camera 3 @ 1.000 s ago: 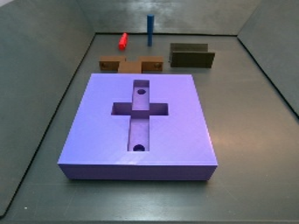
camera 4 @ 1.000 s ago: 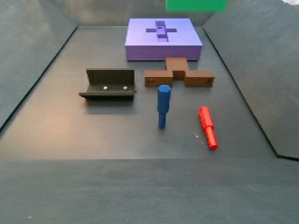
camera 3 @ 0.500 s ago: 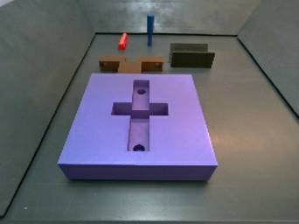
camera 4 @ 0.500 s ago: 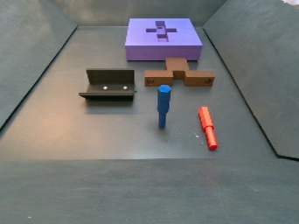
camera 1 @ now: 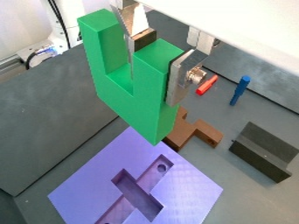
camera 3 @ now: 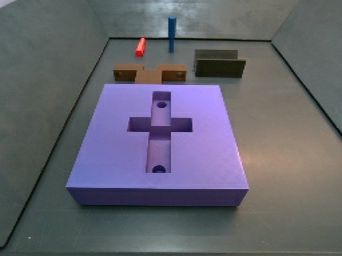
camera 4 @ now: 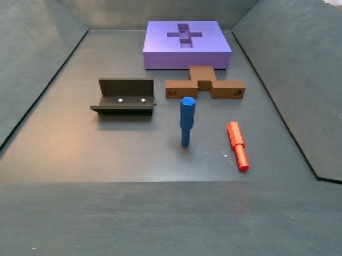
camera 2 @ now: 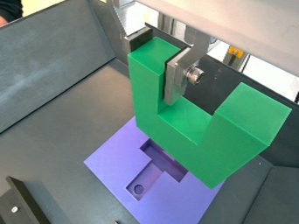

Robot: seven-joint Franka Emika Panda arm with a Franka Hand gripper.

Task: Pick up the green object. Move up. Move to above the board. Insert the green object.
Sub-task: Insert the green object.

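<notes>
My gripper (camera 1: 155,61) is clamped on the green object (camera 1: 128,77), one prong between my silver plates, high over the board (camera 1: 138,184) — cross recess right below in both wrist views. Against half a second ago the side views match: board (camera 3: 160,140), brown block (camera 4: 205,84), fixture (camera 4: 124,97) unmoved — gripper out of their frame.

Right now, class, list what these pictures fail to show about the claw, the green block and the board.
- Claw and green block: absent from both side views, out of frame above.
- Board: in the second wrist view the block covers part of its cross recess.
- How high the block hangs above the board: no view shows it.
</notes>
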